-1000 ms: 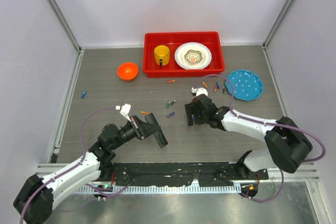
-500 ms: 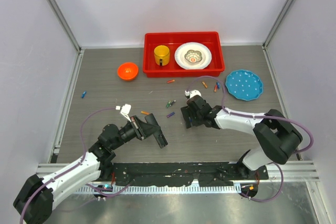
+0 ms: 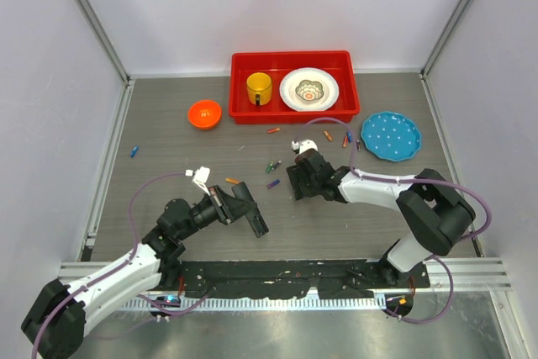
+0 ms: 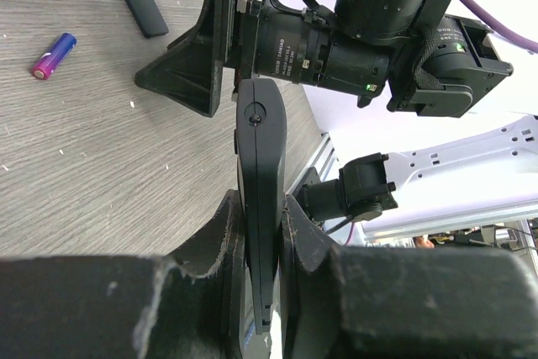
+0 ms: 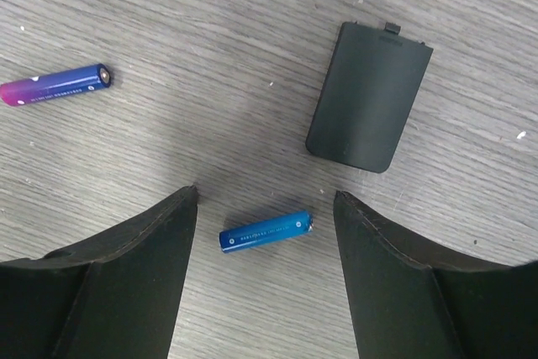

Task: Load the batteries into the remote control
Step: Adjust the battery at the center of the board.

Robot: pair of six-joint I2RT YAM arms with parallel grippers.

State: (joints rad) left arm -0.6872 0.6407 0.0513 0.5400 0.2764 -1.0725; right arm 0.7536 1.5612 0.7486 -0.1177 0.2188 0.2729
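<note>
Right wrist view: the right end effector is seen with its jaws spread wide over the counter. A blue battery is lying flat between the two fingers and is touched by neither. A black battery cover is lying just beyond it, and a purple-blue battery farther left. The remote control is clamped edge-on by the closed left end effector.

Two white-shelled robot arms, the left arm and the right arm, carry bulky black joints. Each trails a looping purple cable. The right gripper ends in matte black, wedge-shaped fingers.
</note>
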